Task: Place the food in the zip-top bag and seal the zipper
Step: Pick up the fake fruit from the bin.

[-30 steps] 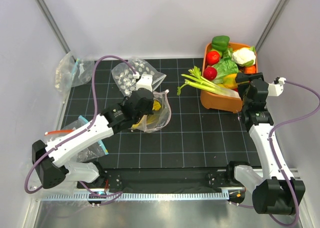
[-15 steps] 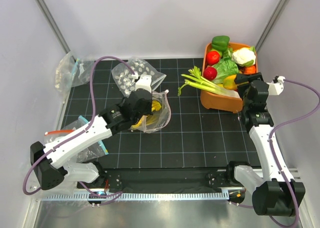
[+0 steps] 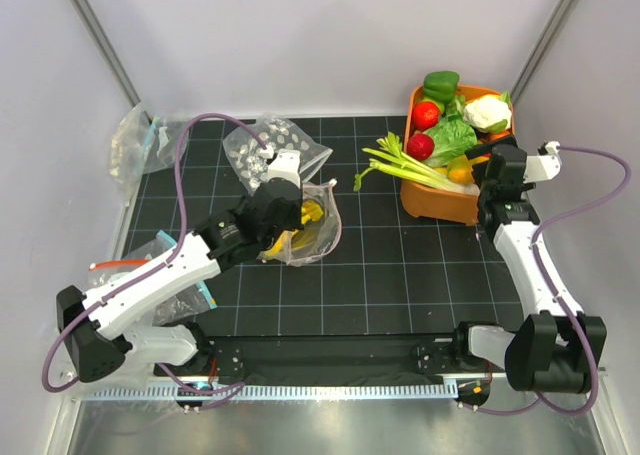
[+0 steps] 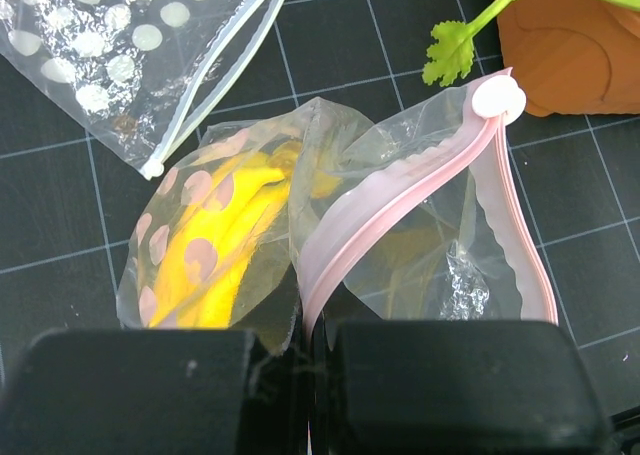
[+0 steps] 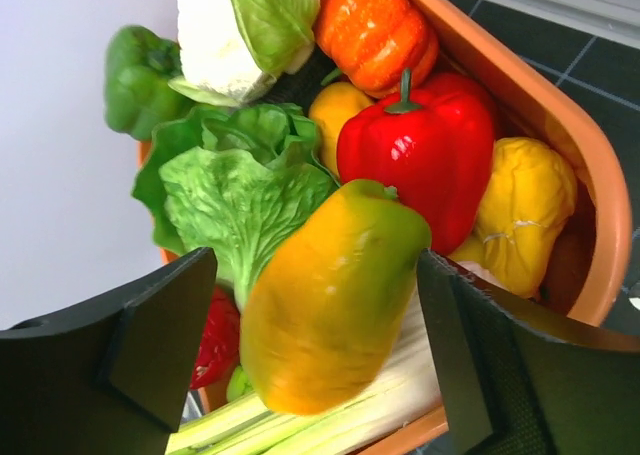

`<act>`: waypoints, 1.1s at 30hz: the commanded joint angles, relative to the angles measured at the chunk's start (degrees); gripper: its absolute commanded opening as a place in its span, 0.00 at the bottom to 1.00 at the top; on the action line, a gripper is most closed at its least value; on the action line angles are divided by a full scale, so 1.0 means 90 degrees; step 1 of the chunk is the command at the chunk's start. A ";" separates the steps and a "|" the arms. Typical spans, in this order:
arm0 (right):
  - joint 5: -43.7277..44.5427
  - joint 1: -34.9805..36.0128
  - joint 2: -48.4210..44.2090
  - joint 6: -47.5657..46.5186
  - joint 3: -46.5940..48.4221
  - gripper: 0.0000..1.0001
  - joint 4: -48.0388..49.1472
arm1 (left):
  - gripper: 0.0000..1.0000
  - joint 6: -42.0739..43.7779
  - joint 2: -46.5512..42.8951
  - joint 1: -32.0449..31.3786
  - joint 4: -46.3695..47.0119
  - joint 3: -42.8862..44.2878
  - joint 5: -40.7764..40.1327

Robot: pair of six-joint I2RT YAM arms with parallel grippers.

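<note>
Bananas (image 4: 225, 240) sit in the zip-top bag (image 4: 420, 245) left of the orange basket (image 5: 592, 165), left gripper (image 4: 305, 347) pinched shut on the bag's rim. Right gripper (image 5: 325, 350) gapes empty over the basket's mango (image 5: 330, 285).

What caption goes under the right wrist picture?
Open right gripper straddles a yellow-green fruit in the orange basket.
</note>
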 commanded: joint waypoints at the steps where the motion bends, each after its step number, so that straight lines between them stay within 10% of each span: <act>1: -0.0094 0.0014 0.0216 -0.0374 0.0623 0.89 -0.0279 | 0.00 0.0048 -0.0182 -0.0005 0.0333 0.0009 0.0010; 33: 0.0412 0.0346 0.0205 -0.0172 0.0567 1.00 -0.0555 | 0.00 0.0107 -0.0407 -0.0005 0.0362 -0.0098 -0.0068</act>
